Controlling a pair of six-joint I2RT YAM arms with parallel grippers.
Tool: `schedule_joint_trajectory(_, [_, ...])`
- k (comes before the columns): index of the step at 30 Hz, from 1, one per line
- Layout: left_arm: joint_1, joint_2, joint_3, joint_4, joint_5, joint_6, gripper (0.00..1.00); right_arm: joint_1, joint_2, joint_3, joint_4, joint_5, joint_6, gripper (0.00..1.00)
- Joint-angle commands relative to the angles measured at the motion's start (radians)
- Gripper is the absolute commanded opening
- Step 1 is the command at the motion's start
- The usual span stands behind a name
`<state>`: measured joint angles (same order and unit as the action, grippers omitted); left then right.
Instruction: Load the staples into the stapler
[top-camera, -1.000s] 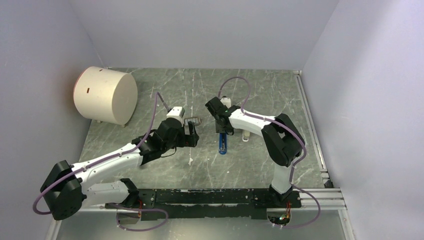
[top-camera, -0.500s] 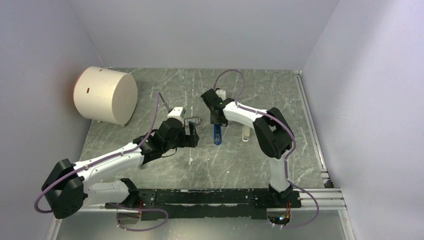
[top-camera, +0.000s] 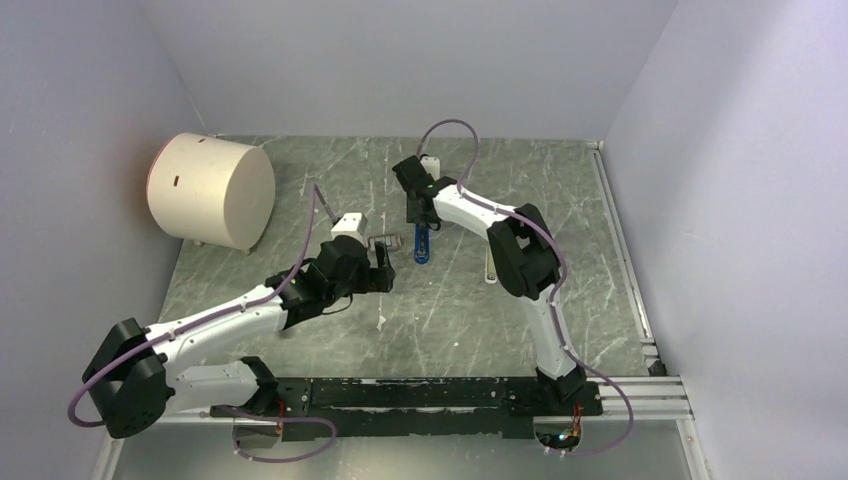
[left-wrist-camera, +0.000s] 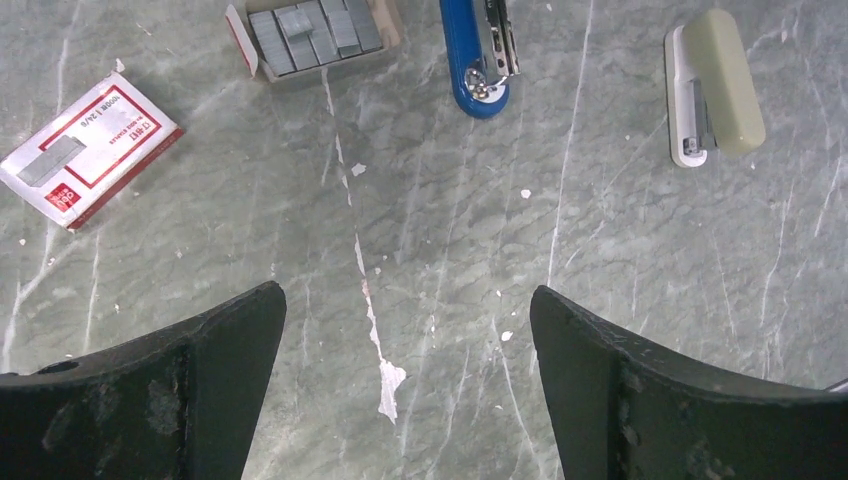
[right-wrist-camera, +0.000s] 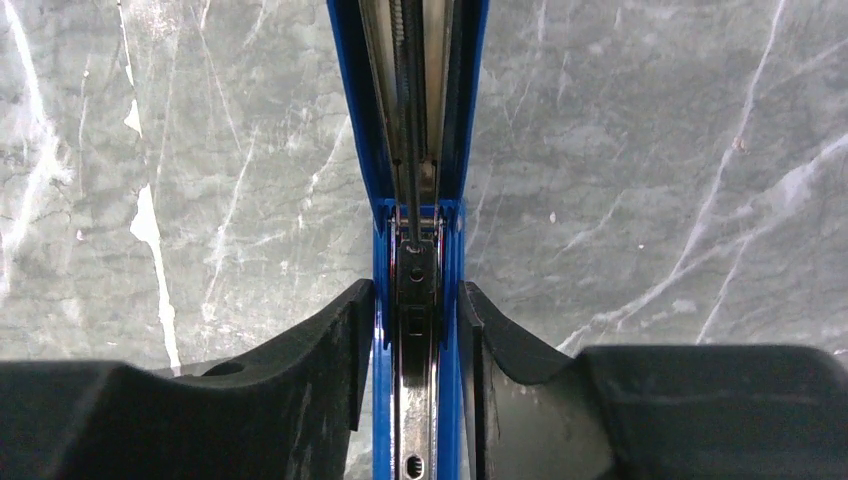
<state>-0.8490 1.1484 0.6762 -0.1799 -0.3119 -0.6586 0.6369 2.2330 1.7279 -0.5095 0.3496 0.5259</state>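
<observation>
The right gripper (right-wrist-camera: 415, 300) pinches the blue stapler (right-wrist-camera: 412, 120) near its hinge (rail exposed), mid-tabletop beside the staple box (left-wrist-camera: 310, 30); the left gripper (left-wrist-camera: 405, 300) hovers wide open — so narrow a hold may let it twist.

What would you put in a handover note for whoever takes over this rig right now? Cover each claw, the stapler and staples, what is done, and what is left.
Left claw: open, holding nothing.
Right claw: shut on the blue stapler, whose metal channel is exposed; no staples are visible in it.
Staples: the staple box is open and full, on the table beside the stapler. A red-and-white packet lies apart from it.
Done: stapler appears opened and is gripped.
Left: pick a staple strip, seat it in the channel, close the stapler.
</observation>
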Motion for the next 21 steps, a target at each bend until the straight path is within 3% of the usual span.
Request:
schedule_joint_trajectory(1, [-0.002,-0.023,0.036,-0.018,-0.054,-0.01,0.97,-0.009,-0.009,0.033,-0.009,-0.005,-0.02,0.43])
schedule_joint_trajectory(7, [-0.002,-0.034,0.039,-0.011,-0.069,-0.019,0.97,-0.024,-0.125,-0.012,-0.017,-0.06,-0.046,0.56])
schedule_joint_trajectory(21, [-0.002,-0.048,0.024,0.071,-0.018,-0.02,0.97,-0.148,-0.685,-0.571,-0.048,0.021,-0.025,0.64])
